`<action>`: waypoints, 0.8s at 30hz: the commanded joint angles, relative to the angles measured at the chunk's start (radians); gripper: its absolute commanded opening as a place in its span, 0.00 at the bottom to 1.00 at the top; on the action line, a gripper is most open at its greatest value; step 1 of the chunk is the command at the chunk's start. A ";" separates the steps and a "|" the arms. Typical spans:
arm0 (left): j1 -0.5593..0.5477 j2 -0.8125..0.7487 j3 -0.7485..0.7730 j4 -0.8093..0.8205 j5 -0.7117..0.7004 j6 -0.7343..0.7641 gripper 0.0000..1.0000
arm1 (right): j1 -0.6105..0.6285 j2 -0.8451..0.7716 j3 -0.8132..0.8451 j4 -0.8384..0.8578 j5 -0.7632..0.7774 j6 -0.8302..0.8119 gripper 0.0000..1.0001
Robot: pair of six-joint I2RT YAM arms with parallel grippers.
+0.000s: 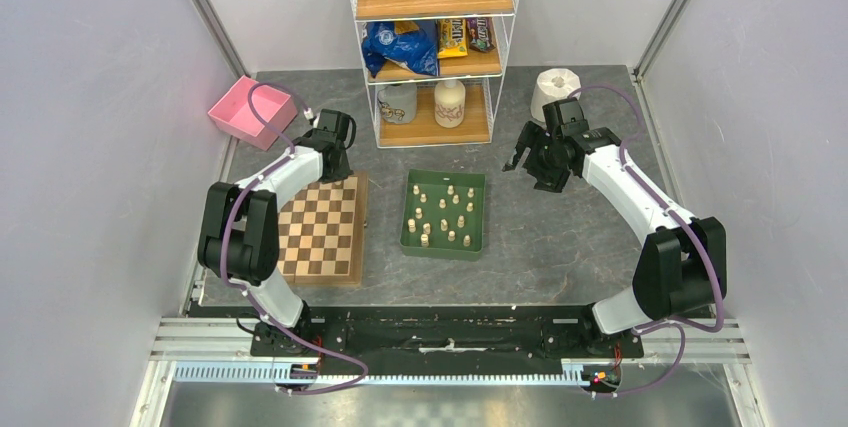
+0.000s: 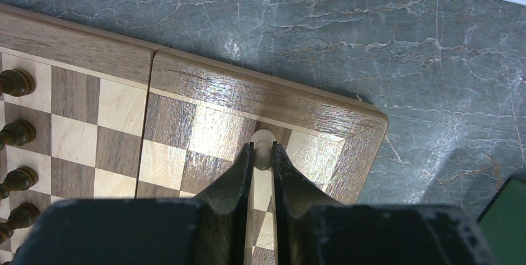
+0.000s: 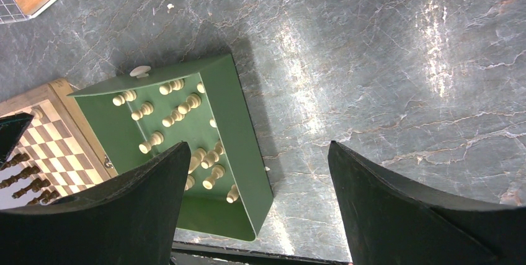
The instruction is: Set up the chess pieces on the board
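A: Why is the left tool [image 2: 263,153] pinched nearly shut?
B: It grips a cream chessman [image 2: 263,139] between its tips, probably to seat it on the board [image 2: 248,91] edge row. The right tool [image 3: 257,147] gapes empty to the right of the green tray [image 3: 239,128].

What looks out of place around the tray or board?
One small pale thing sits just outside the green tray, against its wall, apart from the cream pieces inside; I cannot tell if it is a chess piece. The cream piece in the left claw at the board corner looks normal.
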 commanded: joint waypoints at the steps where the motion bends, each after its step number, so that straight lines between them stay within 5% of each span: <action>1: 0.005 0.012 -0.013 -0.015 0.023 0.011 0.02 | -0.004 -0.001 0.030 0.009 -0.011 0.005 0.90; 4: 0.005 0.010 -0.017 -0.014 0.028 0.006 0.02 | -0.004 0.001 0.028 0.009 -0.012 0.003 0.90; 11: 0.005 -0.001 -0.016 -0.014 0.017 0.007 0.24 | -0.004 0.002 0.034 0.009 -0.014 0.005 0.90; 24: 0.005 -0.017 0.017 -0.033 0.006 0.016 0.39 | -0.004 -0.004 0.036 0.009 -0.015 0.008 0.90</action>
